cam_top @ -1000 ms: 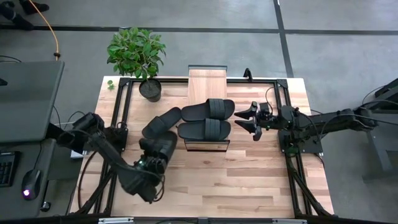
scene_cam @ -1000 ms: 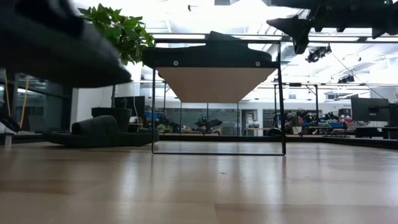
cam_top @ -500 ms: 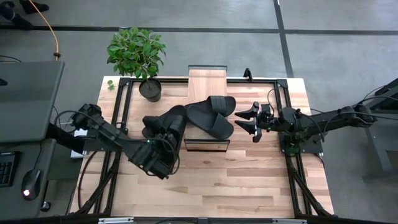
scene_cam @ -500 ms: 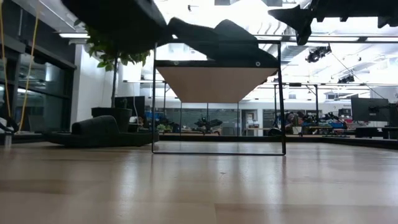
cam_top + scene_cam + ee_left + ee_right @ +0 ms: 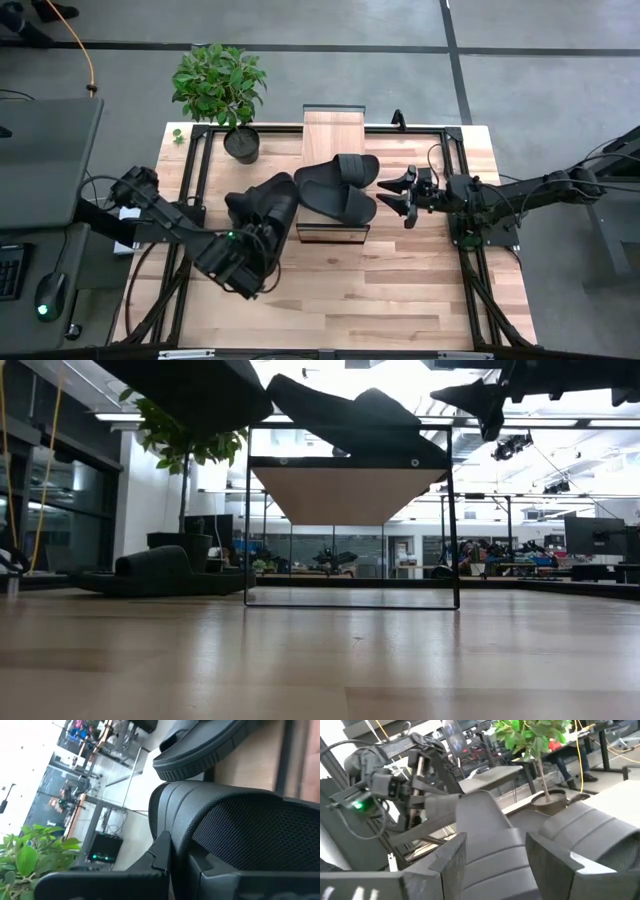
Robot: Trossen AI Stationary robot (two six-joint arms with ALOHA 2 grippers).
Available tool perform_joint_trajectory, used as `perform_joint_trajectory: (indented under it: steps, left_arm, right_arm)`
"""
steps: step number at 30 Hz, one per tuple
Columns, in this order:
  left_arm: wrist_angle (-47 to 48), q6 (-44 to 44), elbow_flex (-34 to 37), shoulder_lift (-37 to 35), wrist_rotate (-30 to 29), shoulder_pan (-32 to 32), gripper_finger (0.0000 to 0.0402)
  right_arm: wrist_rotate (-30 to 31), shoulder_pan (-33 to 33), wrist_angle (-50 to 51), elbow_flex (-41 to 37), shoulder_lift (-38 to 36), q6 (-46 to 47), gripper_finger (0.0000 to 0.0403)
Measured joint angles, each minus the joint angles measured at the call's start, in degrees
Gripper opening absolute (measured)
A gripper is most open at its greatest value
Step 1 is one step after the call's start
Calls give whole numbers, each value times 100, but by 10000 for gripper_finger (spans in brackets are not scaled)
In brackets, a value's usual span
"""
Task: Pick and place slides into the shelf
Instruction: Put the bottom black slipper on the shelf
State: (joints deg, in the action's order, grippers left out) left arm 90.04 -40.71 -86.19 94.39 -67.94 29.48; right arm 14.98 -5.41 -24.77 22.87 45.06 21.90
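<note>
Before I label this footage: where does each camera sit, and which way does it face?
High view: overhead, straight down; both arms, shelf, potted plant.
Low view: tabletop height, level toward the room; right gripper overhead.
Left wrist view: on the left arm, facing its held slide.
Right wrist view: on the right arm, its fingers facing the slides.
Shared: the plant shows in all four views.

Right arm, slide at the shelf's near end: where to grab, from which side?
On the near-end slide, probably the sole end overhanging the shelf edge, approached from the right: that end faces the open right gripper. The left gripper holds another slide.
</note>
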Motion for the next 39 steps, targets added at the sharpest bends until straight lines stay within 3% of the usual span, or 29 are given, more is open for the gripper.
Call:
perform_joint_trajectory:
  steps: [11,29,39]
  left_arm:
    - [-2,-198,0,0,390,558,9]
    - [-4,337,0,-13,800,537,10]
    - [-2,390,0,-512,1184,542,10]
  right_arm:
    - [103,0,36,0,0,12,193]
    - [92,0,56,0,0,18,193]
    - [92,0,58,0,0,32,193]
